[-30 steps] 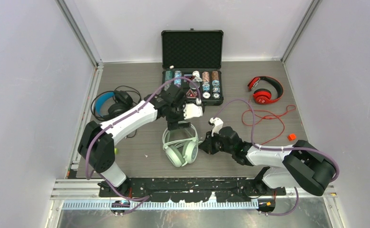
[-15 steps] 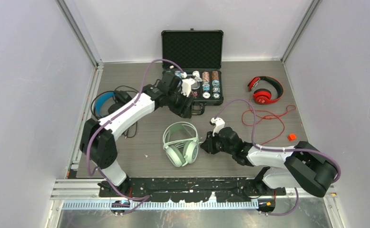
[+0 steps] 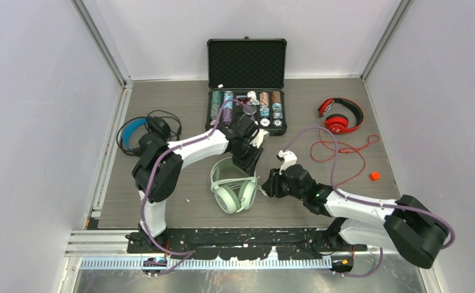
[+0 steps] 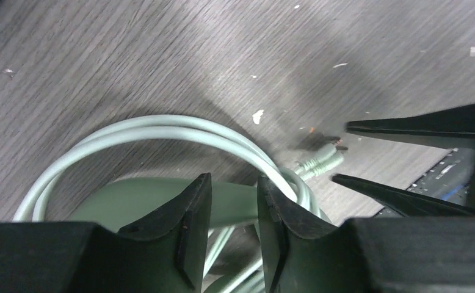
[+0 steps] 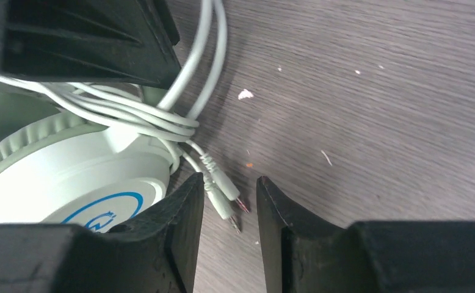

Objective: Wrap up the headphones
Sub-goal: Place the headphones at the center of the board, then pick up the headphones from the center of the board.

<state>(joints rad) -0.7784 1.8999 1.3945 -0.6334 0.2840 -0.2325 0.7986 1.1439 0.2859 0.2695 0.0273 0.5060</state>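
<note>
Left tool, narrowed yet empty, returned above mint headphones; right tool just released the plugs, so wrapping looks finished.

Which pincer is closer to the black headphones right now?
Left. The left pincer hangs over the mint headphones, to the right of the black headphones; the right pincer is farther right, beside the mint earcup.
</note>
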